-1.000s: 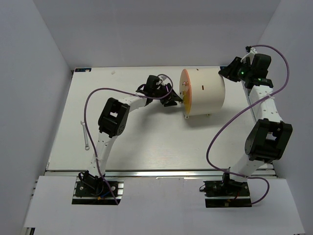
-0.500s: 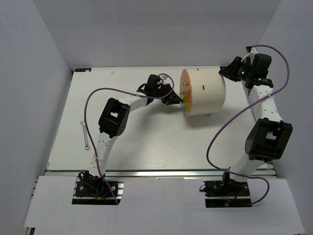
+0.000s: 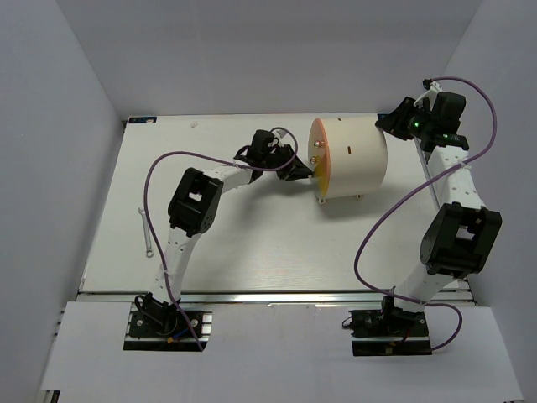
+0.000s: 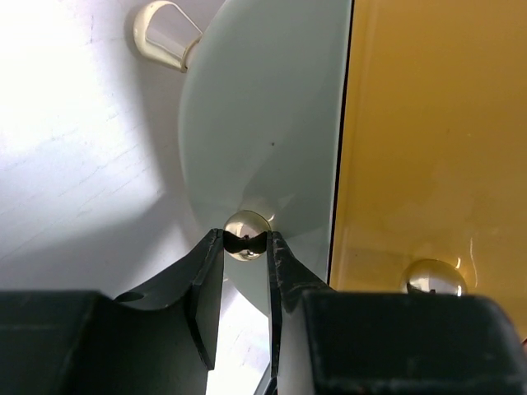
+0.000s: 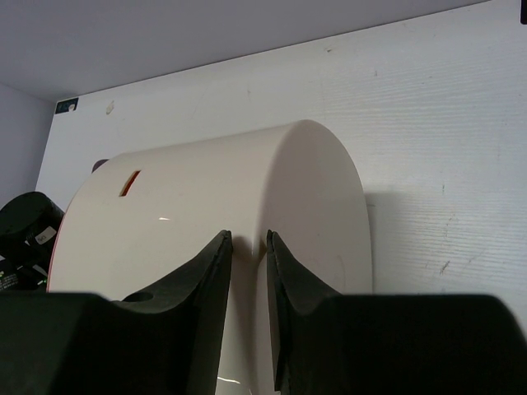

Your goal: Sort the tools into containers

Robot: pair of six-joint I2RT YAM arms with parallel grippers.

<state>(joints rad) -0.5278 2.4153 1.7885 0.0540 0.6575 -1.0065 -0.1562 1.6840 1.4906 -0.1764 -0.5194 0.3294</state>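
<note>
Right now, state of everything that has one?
left gripper: jaws shut on the brass knob of the grey-green drawer
right gripper: jaws slightly apart, holding nothing, at the back of the white drum
grey-green drawer: looks pushed in
orange drawer: looks pushed in, knob free
white drum: on its side, face toward the left gripper
wrench: flat on the table, unsorted
</note>
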